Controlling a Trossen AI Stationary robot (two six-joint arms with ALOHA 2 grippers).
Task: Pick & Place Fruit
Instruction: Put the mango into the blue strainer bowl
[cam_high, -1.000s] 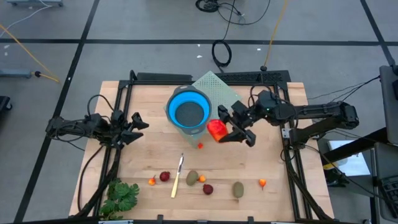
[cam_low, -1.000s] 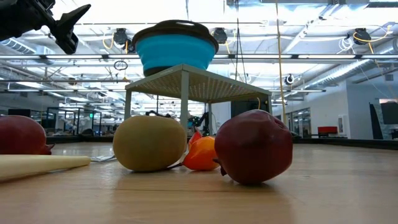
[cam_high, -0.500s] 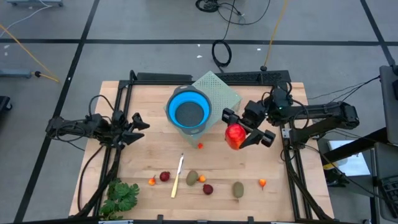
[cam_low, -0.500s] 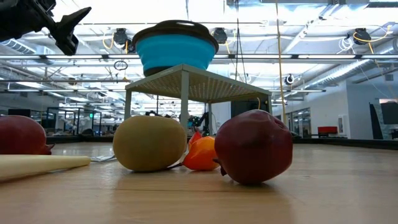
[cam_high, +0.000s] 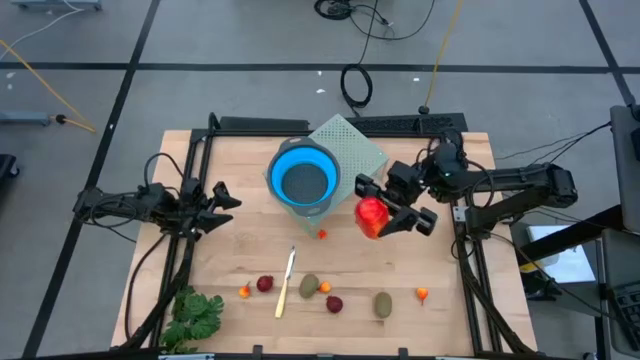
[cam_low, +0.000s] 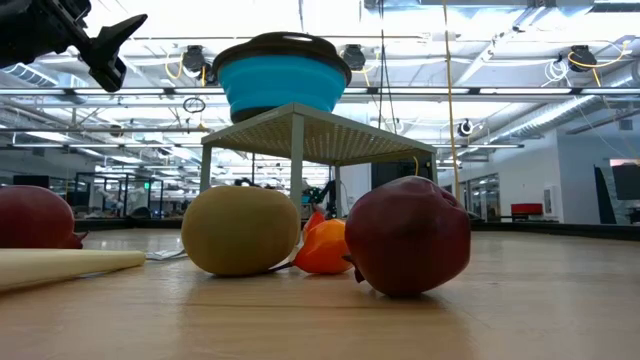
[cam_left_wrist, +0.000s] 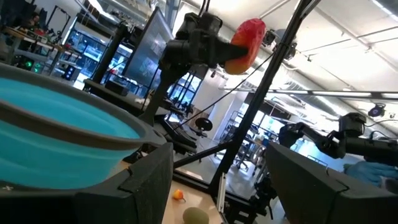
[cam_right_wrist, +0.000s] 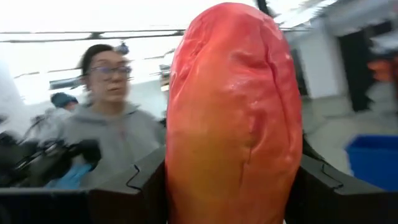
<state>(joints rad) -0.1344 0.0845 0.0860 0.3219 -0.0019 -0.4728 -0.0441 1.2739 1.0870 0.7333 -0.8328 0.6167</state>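
Right gripper (cam_high: 392, 210) clamps orange-red fruit (cam_high: 372, 215) beside blue bowl (cam_high: 303, 180) | left gripper (cam_high: 222, 204) idle, fingers spread

orange-red oblong fruit (cam_high: 372, 214) held in right claw (cam_high: 392, 208).

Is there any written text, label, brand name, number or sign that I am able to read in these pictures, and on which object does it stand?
None can be read.
The orange-red fruit in the right gripper, the blue bowl, the mesh stand and the wooden table show no print.
The left gripper shows no marking.
Lit screens in the room behind, in the left wrist view, are too blurred to read.
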